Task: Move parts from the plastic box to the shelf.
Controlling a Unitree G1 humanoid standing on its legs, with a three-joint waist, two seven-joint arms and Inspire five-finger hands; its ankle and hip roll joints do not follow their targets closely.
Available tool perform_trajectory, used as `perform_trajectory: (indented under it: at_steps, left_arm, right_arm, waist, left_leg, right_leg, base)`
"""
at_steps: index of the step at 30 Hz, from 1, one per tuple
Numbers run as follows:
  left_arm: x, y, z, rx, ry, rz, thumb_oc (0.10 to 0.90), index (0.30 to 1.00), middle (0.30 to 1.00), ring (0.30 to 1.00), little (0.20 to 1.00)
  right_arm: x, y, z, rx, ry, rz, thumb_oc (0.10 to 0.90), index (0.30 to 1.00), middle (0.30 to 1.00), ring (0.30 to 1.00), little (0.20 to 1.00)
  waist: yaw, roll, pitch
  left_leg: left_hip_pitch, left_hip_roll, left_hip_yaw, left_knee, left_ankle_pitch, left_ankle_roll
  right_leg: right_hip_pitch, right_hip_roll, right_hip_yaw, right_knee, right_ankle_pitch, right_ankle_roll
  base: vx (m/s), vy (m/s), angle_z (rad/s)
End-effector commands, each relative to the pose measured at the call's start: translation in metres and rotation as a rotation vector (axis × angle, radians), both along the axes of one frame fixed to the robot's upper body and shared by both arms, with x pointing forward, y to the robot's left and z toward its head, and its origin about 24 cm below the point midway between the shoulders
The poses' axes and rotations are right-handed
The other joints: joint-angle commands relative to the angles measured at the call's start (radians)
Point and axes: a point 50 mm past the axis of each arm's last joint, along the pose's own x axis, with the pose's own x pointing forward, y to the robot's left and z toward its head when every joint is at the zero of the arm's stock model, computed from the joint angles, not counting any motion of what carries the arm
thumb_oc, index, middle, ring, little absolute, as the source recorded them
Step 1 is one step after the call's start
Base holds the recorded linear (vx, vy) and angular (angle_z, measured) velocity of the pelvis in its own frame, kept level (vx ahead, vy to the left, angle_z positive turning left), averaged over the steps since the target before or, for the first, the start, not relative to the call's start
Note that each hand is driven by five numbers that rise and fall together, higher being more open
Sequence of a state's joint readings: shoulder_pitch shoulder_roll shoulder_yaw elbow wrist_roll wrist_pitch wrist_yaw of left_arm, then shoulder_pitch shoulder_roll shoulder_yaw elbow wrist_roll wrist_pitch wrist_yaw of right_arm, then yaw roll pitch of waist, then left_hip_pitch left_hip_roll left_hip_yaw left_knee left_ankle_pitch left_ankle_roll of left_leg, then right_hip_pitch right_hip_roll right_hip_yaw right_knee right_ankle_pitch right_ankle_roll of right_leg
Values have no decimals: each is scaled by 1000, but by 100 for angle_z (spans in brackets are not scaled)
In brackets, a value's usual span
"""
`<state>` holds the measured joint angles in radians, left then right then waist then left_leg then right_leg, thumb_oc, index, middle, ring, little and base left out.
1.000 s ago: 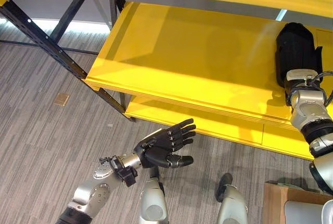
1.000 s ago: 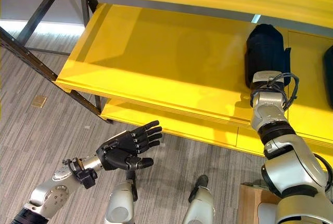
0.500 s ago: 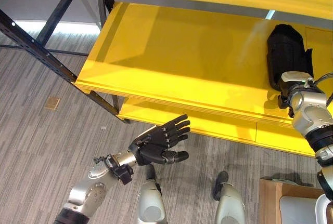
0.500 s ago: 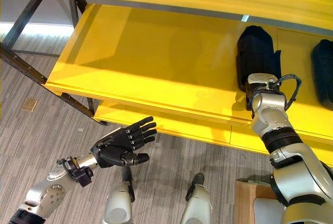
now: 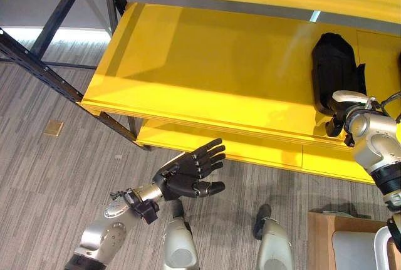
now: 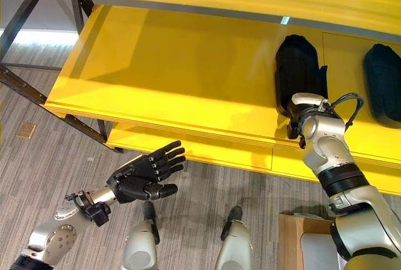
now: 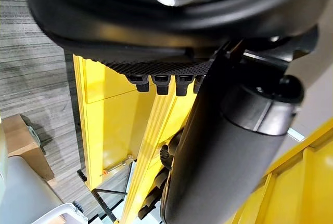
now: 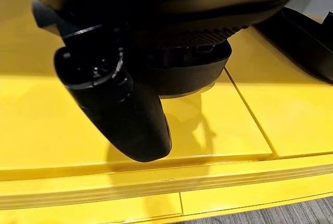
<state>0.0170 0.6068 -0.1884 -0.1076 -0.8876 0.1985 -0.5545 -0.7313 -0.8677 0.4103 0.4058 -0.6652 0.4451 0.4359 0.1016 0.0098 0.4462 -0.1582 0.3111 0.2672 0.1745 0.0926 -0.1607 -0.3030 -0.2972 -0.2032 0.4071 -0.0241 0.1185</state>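
Observation:
A long black part (image 6: 294, 63) lies on the yellow shelf (image 5: 207, 63). My right hand (image 6: 301, 108) rests at the part's near end by the shelf's front edge. Its thumb (image 8: 125, 109) sticks out straight over bare shelf, and its fingers are hidden under the hand's bulk. A second black part (image 6: 382, 82) lies further right on the same shelf, and it also appears past the right hand (image 8: 307, 31). My left hand (image 5: 188, 176) hovers open and empty above the floor in front of the shelf, with straight fingertips (image 7: 156, 81).
A lower yellow shelf board (image 5: 250, 151) juts out under the upper one. Black steel shelf frame bars (image 5: 37, 63) run at the left. A brown box (image 5: 319, 232) with a pale plastic bin (image 5: 357, 251) stands at the lower right.
The whole picture has shifted left, so the camera moved. Relative to the black part, my right wrist has drawn slightly back and right. The left hand keeps its open pose.

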Motion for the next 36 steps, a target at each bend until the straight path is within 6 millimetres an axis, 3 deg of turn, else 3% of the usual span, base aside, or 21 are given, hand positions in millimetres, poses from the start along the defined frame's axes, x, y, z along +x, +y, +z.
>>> perform_trajectory:
  at_steps: [1, 5, 9, 16, 29, 36]
  left_arm:
    - [0, -14, 44, -97, -230, -56, 900, 1000, 1000, 1000, 1000]
    - [2, -15, 45, -106, -229, -47, 900, 1000, 1000, 1000, 1000]
    - [3, -15, 46, -116, -228, -44, 900, 1000, 1000, 1000, 1000]
    - [2, -15, 47, -121, -226, -59, 900, 1000, 1000, 1000, 1000]
    - [4, -15, 47, -122, -239, -52, 900, 1000, 1000, 1000, 1000]
    - [4, -14, 48, -135, -234, -62, 900, 1000, 1000, 1000, 1000]
  right_arm:
    - [2, 4, -15, -39, -79, 32, 900, 1000, 1000, 1000, 1000]
    - [5, 0, 2, -73, -242, 21, 900, 1000, 1000, 1000, 1000]
    - [4, -8, 3, -66, -289, -2, 900, 1000, 1000, 1000, 1000]
    - [7, -17, 11, -199, -350, -7, 900, 1000, 1000, 1000, 1000]
    - [12, -13, 36, -401, -496, 49, 900, 1000, 1000, 1000, 1000]
    - [11, -13, 38, -448, -526, 57, 900, 1000, 1000, 1000, 1000]
  waist:
    - [-18, 20, 16]
    - [-19, 28, 19]
    - [-18, 37, 22]
    - [-9, 51, 22]
    - [0, 61, 19]
    - [3, 66, 11]
  left_leg:
    - [1, 24, -33, 85, -88, 47]
    - [-8, 20, -39, 98, -98, 49]
    - [-16, 17, -42, 100, -100, 49]
    - [-13, 18, -41, 90, -96, 45]
    - [-10, 16, -37, 85, -94, 43]
    - [-10, 18, -38, 82, -93, 44]
  right_leg:
    - [23, 9, 25, 81, -84, -6]
    - [19, 8, 31, 83, -85, -4]
    - [13, 4, 29, 83, -84, -1]
    - [13, -7, 20, 75, -77, 4]
    - [10, -23, 14, 77, -74, 10]
    - [9, -22, 15, 67, -67, 10]
  base:
    - [0, 0, 0]
    - [5, 17, -1]
    - [0, 0, 0]
    - [0, 0, 0]
    - [3, 2, -2]
    - [2, 0, 0]
